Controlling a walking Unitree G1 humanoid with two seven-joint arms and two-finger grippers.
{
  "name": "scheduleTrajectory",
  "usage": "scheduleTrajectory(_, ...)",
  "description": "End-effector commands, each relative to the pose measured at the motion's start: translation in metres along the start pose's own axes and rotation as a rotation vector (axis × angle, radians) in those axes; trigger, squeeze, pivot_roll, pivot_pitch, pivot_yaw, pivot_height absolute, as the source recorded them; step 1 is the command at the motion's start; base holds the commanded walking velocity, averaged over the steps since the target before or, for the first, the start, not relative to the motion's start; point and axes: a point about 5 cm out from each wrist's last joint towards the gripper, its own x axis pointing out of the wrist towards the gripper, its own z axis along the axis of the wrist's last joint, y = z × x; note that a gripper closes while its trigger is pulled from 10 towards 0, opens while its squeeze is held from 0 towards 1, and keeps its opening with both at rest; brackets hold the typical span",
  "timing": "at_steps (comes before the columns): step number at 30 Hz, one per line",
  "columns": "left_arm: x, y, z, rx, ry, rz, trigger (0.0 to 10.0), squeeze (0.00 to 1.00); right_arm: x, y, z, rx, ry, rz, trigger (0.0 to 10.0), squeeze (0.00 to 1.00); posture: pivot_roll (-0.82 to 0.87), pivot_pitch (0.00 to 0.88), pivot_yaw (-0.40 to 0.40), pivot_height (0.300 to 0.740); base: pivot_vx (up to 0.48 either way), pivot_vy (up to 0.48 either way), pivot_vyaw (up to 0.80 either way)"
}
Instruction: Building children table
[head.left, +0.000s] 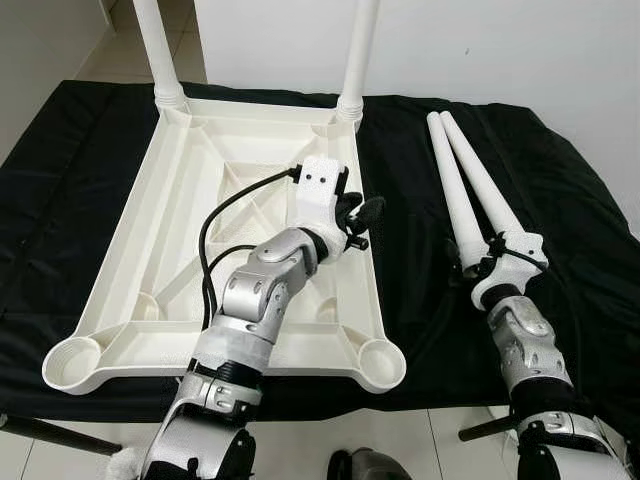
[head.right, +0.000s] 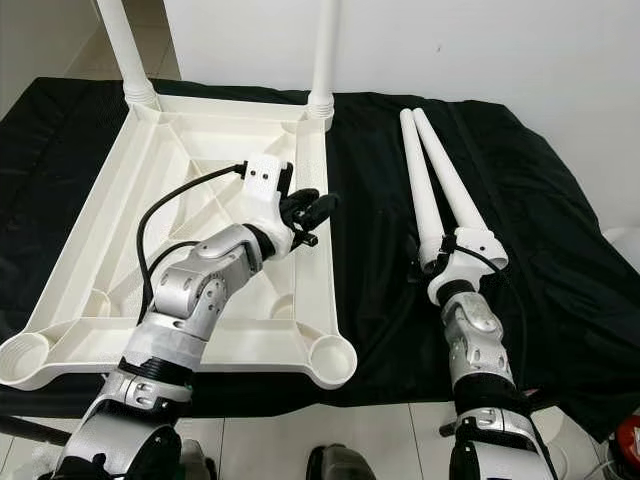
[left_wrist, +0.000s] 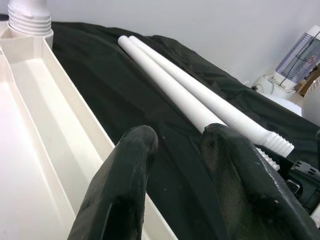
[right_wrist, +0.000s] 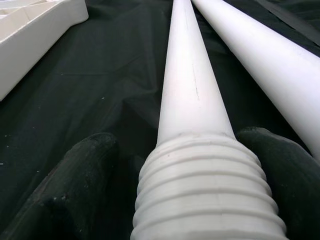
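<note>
The white plastic table top (head.left: 180, 250) lies upside down on the black cloth (head.left: 420, 300), on my left side, w/ its ribbed underside facing up. It has 4 corner sockets: 2 at the far side already carry a screwed-in leg, the far-left leg (head.left: 150, 50) and the far-right leg (head.left: 360, 55), both standing upright; the 2 near sockets, near-left socket (head.left: 75, 362) and near-right socket (head.left: 380, 362), are open rings w/o legs. So 4 legs in total: 2 mounted, 2 loose. The 2 loose legs, inner loose leg (head.left: 450, 190) and outer loose leg (head.left: 490, 185), lie side by side on the cloth to the right of the top, touching or nearly so at the far tips, threaded ends toward me. My right gripper (right_wrist: 200, 200) is at the threaded end of the inner loose leg, one black finger on each side of the thread; the fingers are around it, but if they press on it I cannot tell. My left gripper (head.left: 362, 215) hovers above the right rim of the table top, fingers apart and holding nothing, pointing toward the loose legs. A small white heater (left_wrist: 300, 55) stands in the background past the cloth.
</note>
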Motion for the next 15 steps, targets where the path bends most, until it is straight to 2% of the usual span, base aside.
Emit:
scheduleTrajectory(1, 0.002, 0.001, 0.002, 0.018, -0.001, 0.01, 10.0, 0.0, 0.001, 0.002, -0.005, 0.024, 0.023, 0.015, 10.0, 0.0, 0.09, 0.032, -0.074, 0.74, 0.0, 0.0, 0.0)
scheduleTrajectory(7, 0.001, 0.004, 0.006, 0.014, -0.023, 0.035, 10.0, 0.0, -0.001, 0.005, -0.012, 0.012, 0.06, 0.038, 10.0, 0.0, 0.1, 0.033, -0.078, 0.74, 0.0, 0.0, 0.0)
scheduleTrajectory(8, 0.001, 0.004, 0.006, 0.019, -0.026, 0.039, 10.0, 0.0, -0.001, 0.005, -0.014, 0.022, 0.07, 0.039, 3.9, 0.0, 0.1, 0.033, -0.08, 0.74, 0.0, 0.0, 0.0)
scheduleTrajectory(9, 0.0, 0.004, 0.006, 0.03, -0.028, 0.042, 10.0, 0.0, -0.001, 0.005, -0.016, 0.03, 0.08, 0.038, 1.2, 0.0, 0.1, 0.033, -0.082, 0.74, 0.0, 0.0, 0.0)
scheduleTrajectory(10, 0.0, 0.005, 0.006, 0.043, -0.032, 0.049, 10.0, 0.0, -0.002, 0.006, -0.018, 0.039, 0.091, 0.041, 0.0, 0.0, 0.1, 0.034, -0.083, 0.74, 0.0, 0.0, 0.0)
scheduleTrajectory(15, 0.0, 0.009, 0.008, 0.069, -0.041, 0.073, 10.0, 0.0, -0.001, 0.011, -0.021, 0.052, 0.102, 0.057, 0.0, 0.0, 0.1, 0.04, -0.084, 0.74, 0.0, 0.0, 0.0)
